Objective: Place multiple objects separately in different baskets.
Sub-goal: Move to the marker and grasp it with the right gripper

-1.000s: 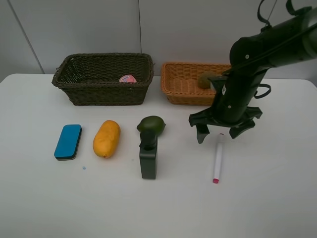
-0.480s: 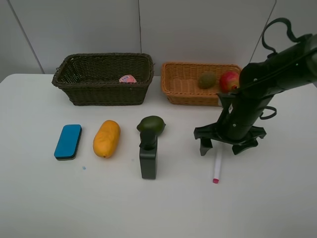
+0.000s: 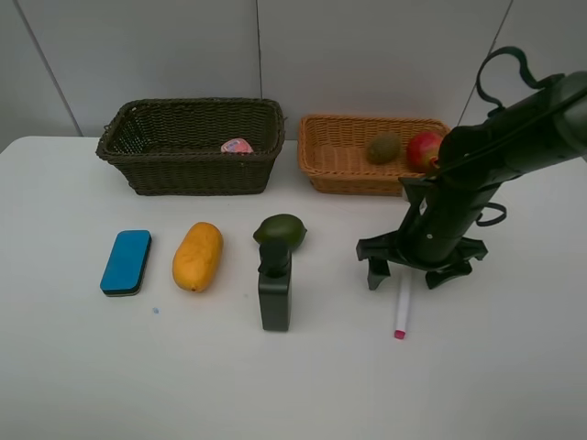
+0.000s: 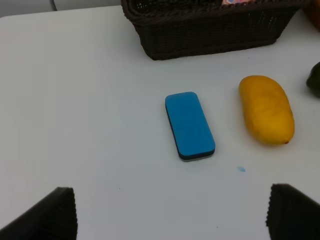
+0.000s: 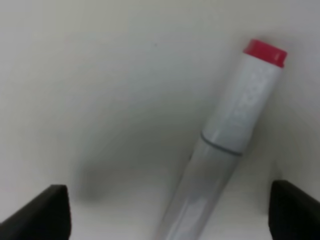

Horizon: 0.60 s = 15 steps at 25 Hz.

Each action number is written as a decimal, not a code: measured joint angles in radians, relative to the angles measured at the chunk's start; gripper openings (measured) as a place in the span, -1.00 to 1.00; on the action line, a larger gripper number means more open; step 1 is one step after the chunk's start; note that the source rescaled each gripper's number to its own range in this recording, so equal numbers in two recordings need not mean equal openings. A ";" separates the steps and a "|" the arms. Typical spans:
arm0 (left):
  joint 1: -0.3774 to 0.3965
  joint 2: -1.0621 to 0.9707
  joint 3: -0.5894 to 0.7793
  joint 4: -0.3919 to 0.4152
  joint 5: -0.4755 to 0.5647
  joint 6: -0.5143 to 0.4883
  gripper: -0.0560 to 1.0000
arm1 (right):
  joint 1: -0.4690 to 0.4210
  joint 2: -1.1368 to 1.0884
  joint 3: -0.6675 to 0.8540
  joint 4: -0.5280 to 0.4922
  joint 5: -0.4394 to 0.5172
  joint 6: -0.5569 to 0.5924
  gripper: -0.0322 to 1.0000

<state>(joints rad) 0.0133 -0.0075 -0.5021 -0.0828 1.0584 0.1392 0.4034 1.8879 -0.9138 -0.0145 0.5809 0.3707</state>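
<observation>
Right gripper point(image 3: 408, 273) is hovering just above the white-pink marker point(image 3: 402, 310), jaws gaping wide astride it. Marker is lying skewed between them; closing risks rolling it across the bench point(image 3: 495, 376).

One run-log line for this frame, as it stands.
phase: pre-grasp | right gripper: open, straddling marker | left gripper: open, empty | unsorted: eraser, mango, avocado, dark bottle
</observation>
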 joint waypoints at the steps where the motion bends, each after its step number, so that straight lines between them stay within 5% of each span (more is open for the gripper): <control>1: 0.000 0.000 0.000 0.000 0.000 0.000 1.00 | 0.000 0.002 0.000 0.000 0.000 0.000 0.81; 12: 0.000 0.000 0.000 0.000 0.000 0.000 1.00 | 0.000 0.024 -0.003 -0.008 0.005 -0.003 0.10; 15: 0.000 0.000 0.000 0.000 0.000 0.000 1.00 | 0.000 0.026 -0.004 -0.008 0.005 -0.003 -0.38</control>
<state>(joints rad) 0.0133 -0.0075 -0.5021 -0.0828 1.0584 0.1392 0.4034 1.9143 -0.9179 -0.0227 0.5859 0.3679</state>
